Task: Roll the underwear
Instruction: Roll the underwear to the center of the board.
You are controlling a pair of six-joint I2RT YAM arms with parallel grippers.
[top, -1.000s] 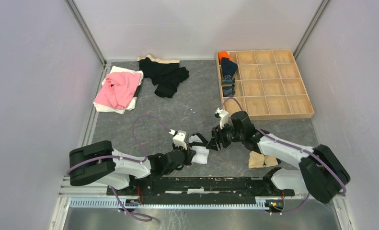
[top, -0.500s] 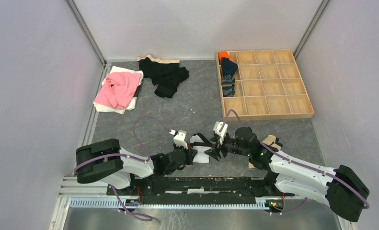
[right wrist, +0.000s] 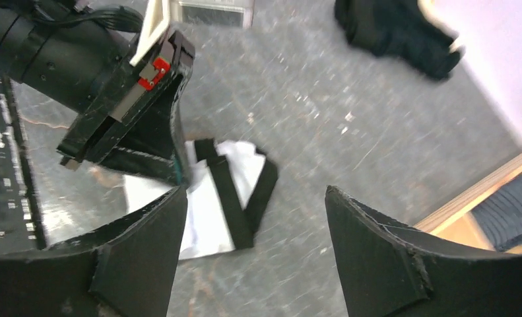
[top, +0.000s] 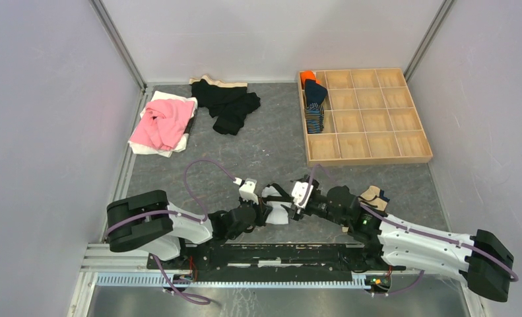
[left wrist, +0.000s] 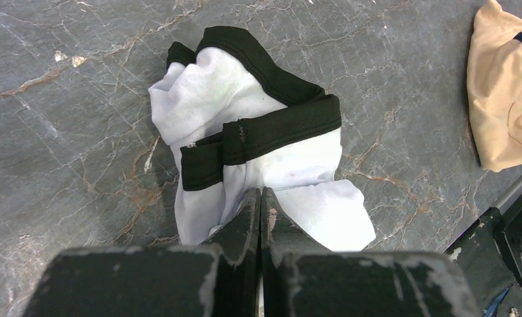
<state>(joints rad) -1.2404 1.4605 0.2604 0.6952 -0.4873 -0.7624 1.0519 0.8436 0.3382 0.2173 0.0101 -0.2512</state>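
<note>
Swung in since a second ago, right tool [right wrist: 253, 198] hangs wide open over crumpled white black-trimmed cloth briefs [left wrist: 258, 112] on grey marbled tabletop [left wrist: 80, 132]; left tool [left wrist: 261, 198], fingers together, touches their left edge.

Top external: high, above and behind the arm bases, looking down and forward, far off. The whole surface [top: 271, 158] is in frame, bases at 6 o'clock. Left wrist: very near, looks steeply down past the left claw [left wrist: 261, 195] at 6 o'clock. Right wrist: near, tilted, right claw [right wrist: 255, 195] fingers at 5 and 7 o'clock. All three share the white underwear [top: 276, 214] at the surface's near edge.
</note>
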